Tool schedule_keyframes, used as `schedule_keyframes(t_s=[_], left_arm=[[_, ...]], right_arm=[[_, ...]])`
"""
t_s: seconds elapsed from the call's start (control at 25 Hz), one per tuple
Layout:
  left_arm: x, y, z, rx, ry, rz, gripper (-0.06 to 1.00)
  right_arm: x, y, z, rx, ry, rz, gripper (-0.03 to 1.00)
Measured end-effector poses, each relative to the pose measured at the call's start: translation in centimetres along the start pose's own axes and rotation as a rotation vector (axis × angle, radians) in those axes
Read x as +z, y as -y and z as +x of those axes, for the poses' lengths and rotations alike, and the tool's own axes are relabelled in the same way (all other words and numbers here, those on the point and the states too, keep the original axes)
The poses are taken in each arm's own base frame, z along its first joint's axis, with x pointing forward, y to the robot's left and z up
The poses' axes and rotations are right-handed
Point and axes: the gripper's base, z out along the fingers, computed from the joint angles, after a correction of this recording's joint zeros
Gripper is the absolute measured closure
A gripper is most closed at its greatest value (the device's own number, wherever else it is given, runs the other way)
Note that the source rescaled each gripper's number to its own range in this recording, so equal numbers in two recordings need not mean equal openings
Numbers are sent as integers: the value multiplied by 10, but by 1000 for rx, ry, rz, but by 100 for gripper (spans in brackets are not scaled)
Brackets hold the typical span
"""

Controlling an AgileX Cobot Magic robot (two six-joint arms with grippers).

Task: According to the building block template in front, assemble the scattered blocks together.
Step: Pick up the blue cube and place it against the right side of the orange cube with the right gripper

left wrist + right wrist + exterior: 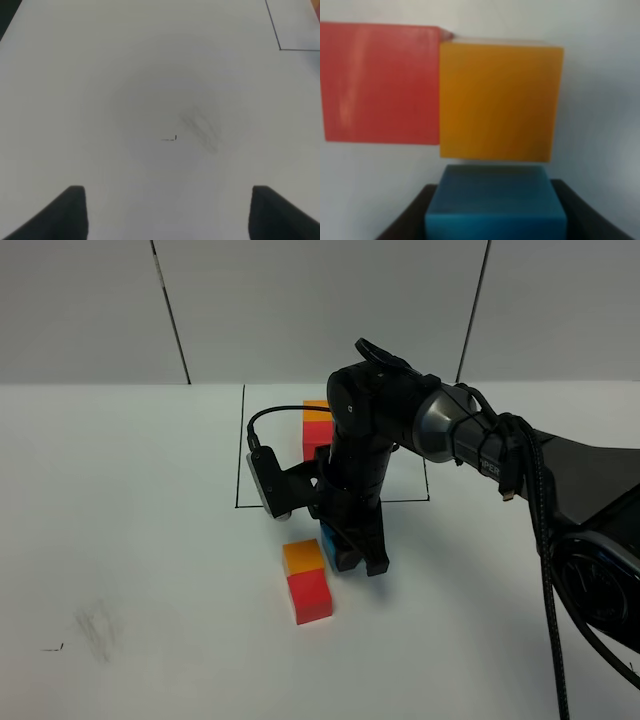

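1. The right tool is closed on the blue cube, which sits between its two fingers low over the bench.
2. The orange cube lies straight ahead of that tool's tips, just beyond the blue cube. The red cube touches one side of the orange cube, off the tool's line.
3. A thin dark band shows between blue and orange. It may be a gap or only shadow; I cannot tell whether they touch.
4. The template lies behind the right tool, past its wrist, inside the black frame.
5. The left tool stands wide open and holds nothing, well away from all the cubes.
6. Risk: pressing the blue cube forward too hard could shove the orange cube and break its contact with the red one.
7. Risk: if the blue cube meets the orange one off-square, the L would probably come out crooked against the template.
8. Risk: a finger dragging as the tool opens could pull the blue cube back out of place.
9. Count: three loose cubes, one each of red, orange and blue. Two template cubes show, orange and red; the arm hides any third. There are two tools and one frame.
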Motion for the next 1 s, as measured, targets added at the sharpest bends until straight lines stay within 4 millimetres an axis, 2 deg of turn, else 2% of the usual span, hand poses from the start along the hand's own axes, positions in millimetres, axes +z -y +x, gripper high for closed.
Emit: schedule_keyframes(t_s=[0.52, 1.0], left_arm=[[0, 0, 0, -2, 0, 0, 34], [0, 0, 0, -2, 0, 0, 34]], right_arm=[[5, 2, -2, -21, 24, 16, 96], [20, 3, -4, -9, 55, -1, 96]])
